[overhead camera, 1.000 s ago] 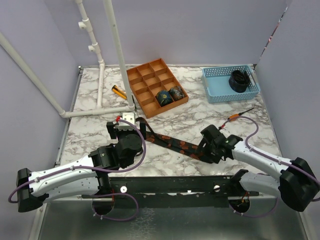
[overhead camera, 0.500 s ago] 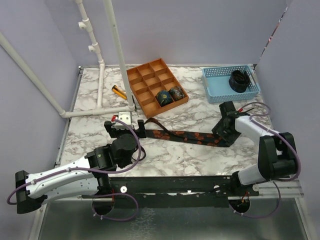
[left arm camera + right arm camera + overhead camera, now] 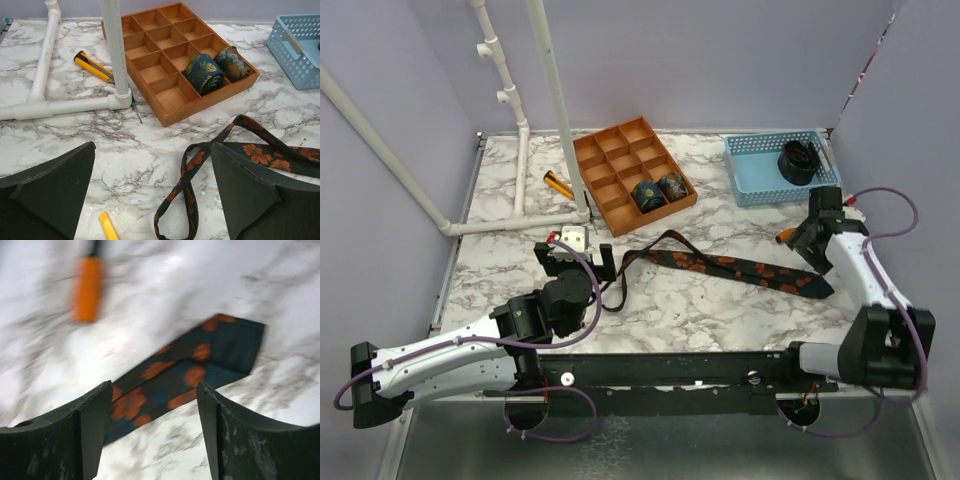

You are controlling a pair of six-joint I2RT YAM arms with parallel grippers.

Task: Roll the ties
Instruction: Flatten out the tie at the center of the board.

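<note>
Left gripper [image 3: 576,260]: jaws spread wide, empty, hovering just beside the narrow looped end of the flat tie [image 3: 720,268]. Wooden tray [image 3: 610,150]: two rolled ties [image 3: 217,70] in adjoining compartments. Flat tie: stretched across the marble table [image 3: 670,310], wide end rightward. Right gripper [image 3: 820,222]: jaws parted, nothing between them, above the wide end. Handling advice: pin one end flat, then coil tightly and evenly from it.

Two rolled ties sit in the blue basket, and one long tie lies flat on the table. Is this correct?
Not quite. The two rolled ties sit in the wooden tray, not the blue basket; the left wrist view shows this. The long tie does lie on the table.
</note>
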